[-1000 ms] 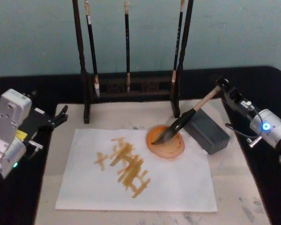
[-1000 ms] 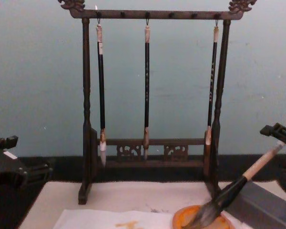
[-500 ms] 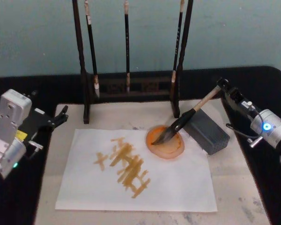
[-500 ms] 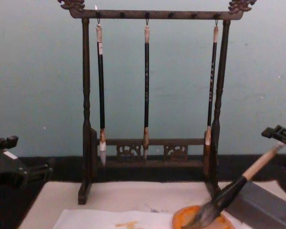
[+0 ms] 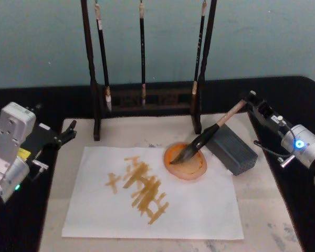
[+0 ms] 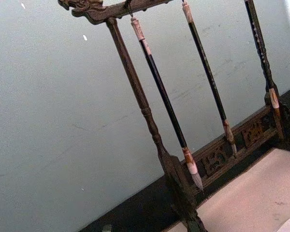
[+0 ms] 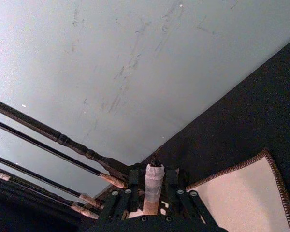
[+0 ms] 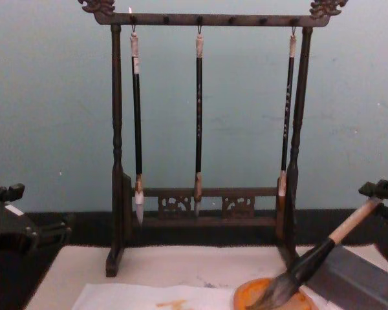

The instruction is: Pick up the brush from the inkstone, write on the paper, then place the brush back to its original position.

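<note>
A beige felt mat (image 5: 262, 210) on a black table under a pale teal wall, that's our stage. Nearest us lies the paper (image 5: 199, 210), thin, white and flat, already carrying a cluster of ochre strokes (image 5: 142, 189) left of centre, though we judge our writing not yet begun.

On its upper right part is the inkstone (image 5: 197, 169), a shallow round orange dish with a duller middle. The brush (image 5: 215, 128) has its bushy dark tip down in that dish. Its black ferrule and tan wooden handle slant up to the right over the corner of a matte grey block (image 5: 233, 149).

At the handle's top, right of centre, the right gripper (image 5: 252, 98) is closing its jaws around the white end cap (image 7: 153, 181), as far as we can make out.

So we're on the first step, picking the brush up. What's next looks like gripping gently and lifting the brush without tipping the handle.

At the left edge, the left gripper (image 5: 69, 131) waits, prongs apart and empty.

Farthest back stands the carved dark wooden rack (image 5: 147, 97) with three thin brushes (image 5: 142, 52) hanging.
</note>
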`<control>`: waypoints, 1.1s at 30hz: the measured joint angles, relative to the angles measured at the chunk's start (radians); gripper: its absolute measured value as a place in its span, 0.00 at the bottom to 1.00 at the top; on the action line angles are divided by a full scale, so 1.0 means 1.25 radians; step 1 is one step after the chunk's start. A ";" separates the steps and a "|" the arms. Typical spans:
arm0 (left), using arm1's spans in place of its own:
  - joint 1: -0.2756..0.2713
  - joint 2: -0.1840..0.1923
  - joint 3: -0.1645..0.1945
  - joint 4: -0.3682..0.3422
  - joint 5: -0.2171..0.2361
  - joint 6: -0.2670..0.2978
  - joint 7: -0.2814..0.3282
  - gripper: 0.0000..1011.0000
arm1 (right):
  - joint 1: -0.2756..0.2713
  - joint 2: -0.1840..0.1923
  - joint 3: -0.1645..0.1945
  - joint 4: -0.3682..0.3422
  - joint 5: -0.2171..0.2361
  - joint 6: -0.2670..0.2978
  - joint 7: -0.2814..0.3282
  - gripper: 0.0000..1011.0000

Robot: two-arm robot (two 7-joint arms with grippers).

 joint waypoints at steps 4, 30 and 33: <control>0.000 0.000 0.000 0.000 0.000 0.000 0.000 1.00 | 0.000 0.000 0.000 0.000 0.000 0.000 0.000 0.29; 0.000 0.000 0.000 0.000 0.000 0.000 0.000 1.00 | -0.028 0.024 -0.008 -0.078 0.043 0.015 -0.026 0.17; 0.000 0.000 0.000 0.000 0.000 0.000 0.000 1.00 | -0.037 0.034 -0.012 -0.109 0.045 0.012 -0.030 0.17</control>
